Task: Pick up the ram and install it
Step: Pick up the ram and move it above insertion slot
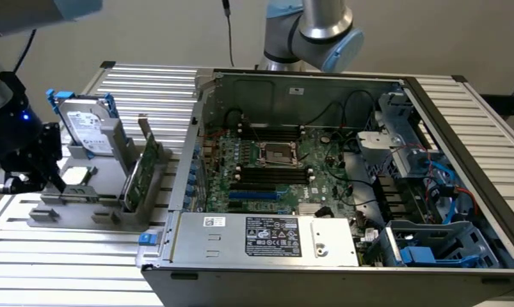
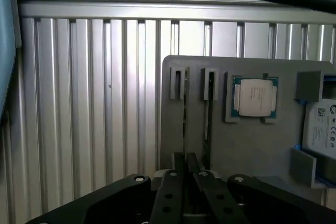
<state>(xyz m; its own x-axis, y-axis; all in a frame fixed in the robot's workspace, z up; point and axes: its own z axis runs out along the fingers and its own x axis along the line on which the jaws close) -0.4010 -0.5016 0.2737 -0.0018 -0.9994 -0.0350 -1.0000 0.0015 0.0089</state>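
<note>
My black gripper [image 1: 54,185] hangs over the end of the grey holder [image 1: 95,217] that lies toward the exterior view's left. In the wrist view the gripper [image 2: 185,158] is shut on the thin top edge of the ram [image 2: 185,119], a green stick seen edge-on and held upright above a slot of the holder [image 2: 247,145]. A second thin stick [image 2: 206,129] stands in the neighbouring slot, just beside the fingers. The ram's lower part is clear of its slot.
The holder also carries a processor chip [image 2: 255,97], a silver hard drive with blue rails [image 1: 90,131] and an upright green expansion card [image 1: 146,169]. The open computer case [image 1: 461,128] lies toward the exterior view's right, its motherboard [image 1: 274,173] exposed. A ribbed metal table [image 1: 69,256] lies beneath.
</note>
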